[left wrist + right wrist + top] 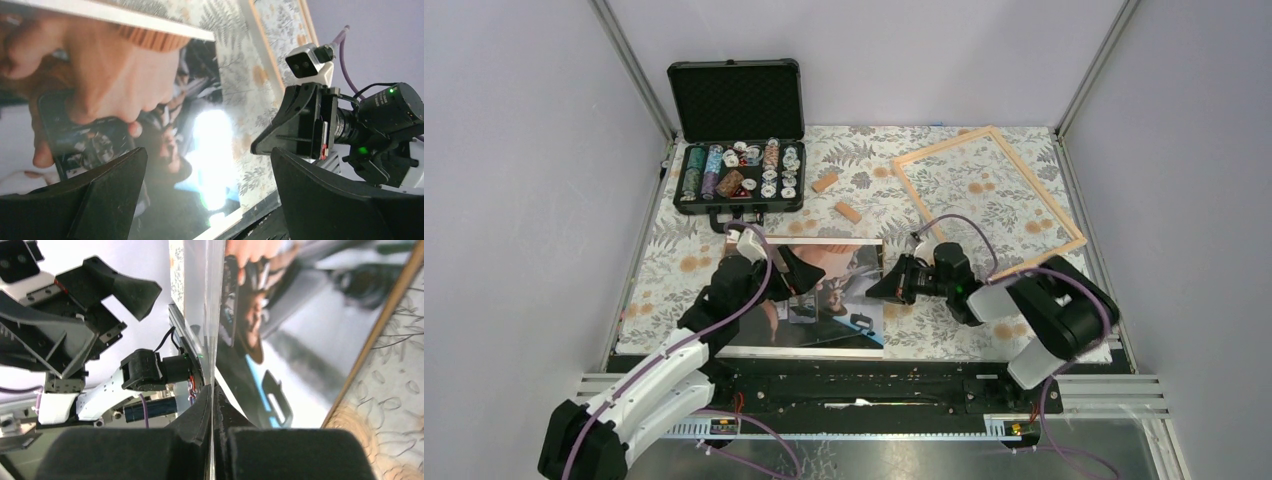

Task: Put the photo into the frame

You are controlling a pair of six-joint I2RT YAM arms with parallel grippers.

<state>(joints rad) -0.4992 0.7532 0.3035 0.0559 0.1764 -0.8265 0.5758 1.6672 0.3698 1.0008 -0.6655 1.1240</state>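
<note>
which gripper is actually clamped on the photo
Neither: the right gripper's fingers are pinched shut on a thin clear sheet above the photo. The left gripper is over the print with its jaws wide apart, gripping nothing.

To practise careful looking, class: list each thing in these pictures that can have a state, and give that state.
frame: lying flat, nothing in it.
photo: face up, outside the frame, not gripped.
case: lid open.
left hand: open, over the photo.
right hand: shut on a thin clear sheet.
</note>
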